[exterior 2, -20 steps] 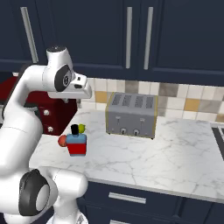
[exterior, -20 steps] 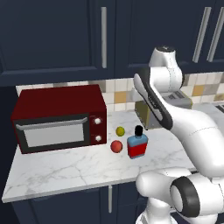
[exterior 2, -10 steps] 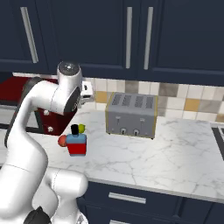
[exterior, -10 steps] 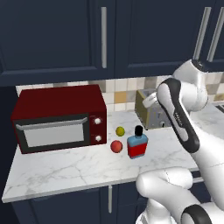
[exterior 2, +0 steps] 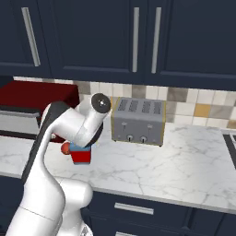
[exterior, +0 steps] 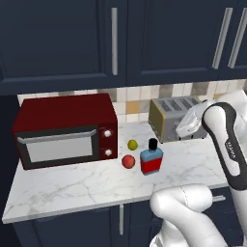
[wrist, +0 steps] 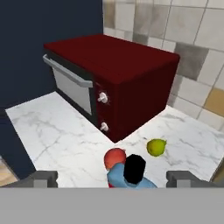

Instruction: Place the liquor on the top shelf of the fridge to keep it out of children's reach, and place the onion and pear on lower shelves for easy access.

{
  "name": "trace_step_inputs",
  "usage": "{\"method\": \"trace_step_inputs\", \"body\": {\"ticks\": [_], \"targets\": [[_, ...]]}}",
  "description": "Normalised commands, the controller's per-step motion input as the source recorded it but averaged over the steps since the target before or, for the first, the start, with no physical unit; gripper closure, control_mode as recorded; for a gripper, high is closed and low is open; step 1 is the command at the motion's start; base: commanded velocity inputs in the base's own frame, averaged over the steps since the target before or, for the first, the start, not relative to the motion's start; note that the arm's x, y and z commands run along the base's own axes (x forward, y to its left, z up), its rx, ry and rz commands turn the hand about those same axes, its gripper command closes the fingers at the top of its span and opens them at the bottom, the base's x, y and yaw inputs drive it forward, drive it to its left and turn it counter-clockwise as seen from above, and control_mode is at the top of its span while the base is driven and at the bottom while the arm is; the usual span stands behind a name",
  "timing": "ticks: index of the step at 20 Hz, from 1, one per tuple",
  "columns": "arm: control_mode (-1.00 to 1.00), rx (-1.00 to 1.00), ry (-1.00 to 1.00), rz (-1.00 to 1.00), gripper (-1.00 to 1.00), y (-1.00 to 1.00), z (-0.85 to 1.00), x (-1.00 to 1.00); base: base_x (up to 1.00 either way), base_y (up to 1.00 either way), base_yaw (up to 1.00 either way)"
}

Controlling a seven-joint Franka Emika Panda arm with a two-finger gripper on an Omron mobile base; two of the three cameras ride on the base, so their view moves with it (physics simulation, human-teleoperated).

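Note:
In the hand view my gripper [wrist: 113, 179] is open, its two dark fingertips [wrist: 41, 178] far apart with nothing held. Just beyond and between them stands the liquor [wrist: 131, 173], a blue bottle with a black cap. The red onion [wrist: 115, 156] stands just off its left side and the yellow-green pear [wrist: 156, 147] lies a little farther back. On the counter the liquor [exterior: 151, 159], the onion [exterior: 128, 161] and the pear [exterior: 132, 144] sit grouped right of the microwave. My arm partly hides the liquor [exterior 2: 81, 156] and hides the pear in the right base view. The fridge and its shelves are out of view.
A dark red microwave [exterior: 65, 131] fills the counter's left part. A steel toaster [exterior: 173, 118] stands against the tiled wall behind my hand. Navy cabinets hang above. The marble counter [exterior 2: 184, 161] runs on to the right of the toaster [exterior 2: 138, 122].
My arm has swung right and down in the left base view, bringing the hand in front of the toaster. The bottle and both fruits stay put.

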Motion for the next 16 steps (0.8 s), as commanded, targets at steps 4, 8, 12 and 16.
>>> {"method": "trace_step_inputs", "body": {"ticks": [4,8,12,16], "targets": [[-1.00,0.06,0.00,0.35,-1.00,-0.06,-0.14,-0.06,0.00,0.00,0.00],[-1.00,0.05,0.00,0.29,-1.00,0.00,-0.27,0.00,0.00,0.00,0.00],[-1.00,0.03,-0.01,0.29,-1.00,0.00,-0.29,0.00,0.00,0.00,0.00],[-1.00,0.06,-0.11,0.22,-1.00,0.00,-0.37,0.00,0.00,0.00,0.00]]}}
